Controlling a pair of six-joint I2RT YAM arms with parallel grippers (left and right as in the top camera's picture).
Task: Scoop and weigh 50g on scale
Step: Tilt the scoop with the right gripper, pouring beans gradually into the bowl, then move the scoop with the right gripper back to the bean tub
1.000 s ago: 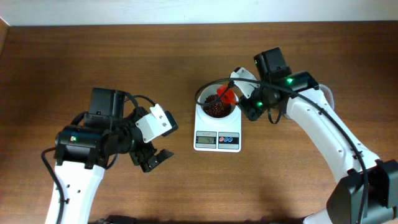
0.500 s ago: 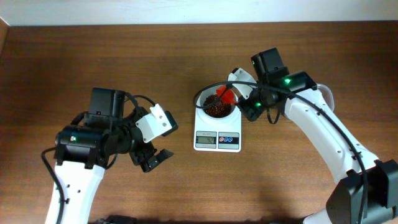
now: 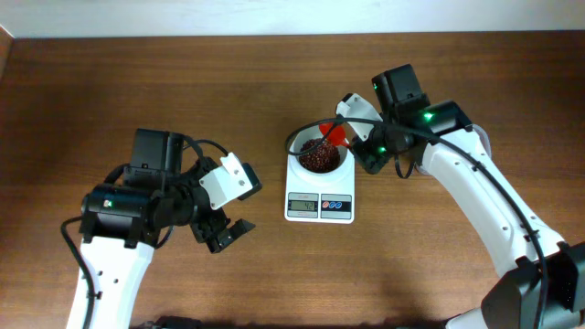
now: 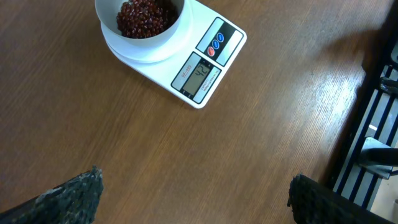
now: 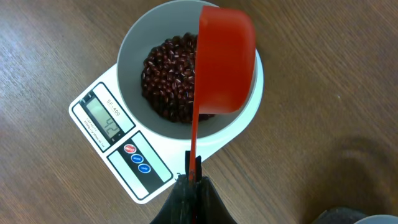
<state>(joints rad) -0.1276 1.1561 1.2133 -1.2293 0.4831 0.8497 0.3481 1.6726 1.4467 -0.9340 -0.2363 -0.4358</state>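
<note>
Overhead, the scale (image 3: 319, 194) sits near the middle of the counter (image 3: 183, 91), its white bowl (image 3: 303, 165) holding a heap of dark reddish-brown beans (image 3: 318, 162). The right end effector (image 3: 355, 146) reaches in from the bowl's right side, while the left end effector (image 3: 224, 233) hangs well apart to the left, its jaws spread wide with nothing between them. That view shows both arms at once but leaves the orange-red scoop (image 3: 335, 135) as a small bright patch above the bowl's upper right rim, and whether anything is falling from it is too small to tell. The right wrist view gives what the overhead cannot: the right end effector is closed tight on the scoop's thin handle (image 5: 193, 140), and the scoop is tipped on edge over the right half of the bowl, its outer side to the camera, so its inside is hidden. Here the beans fill the bowl's floor, partly covered by the scoop. The scale's display (image 5: 104, 121) and its red and blue buttons (image 5: 137, 158) show clearly, though the digits are turned sideways and hard to read. The left wrist view looks across bare counter at the scale from farther off. There the display appears to read 42, and the bowl is cut off by the top edge. Only the tips of the left fingers (image 4: 71, 196) enter at the bottom corners. A grey rim at the right wrist view's lower right corner is cut off and cannot be identified.
</note>
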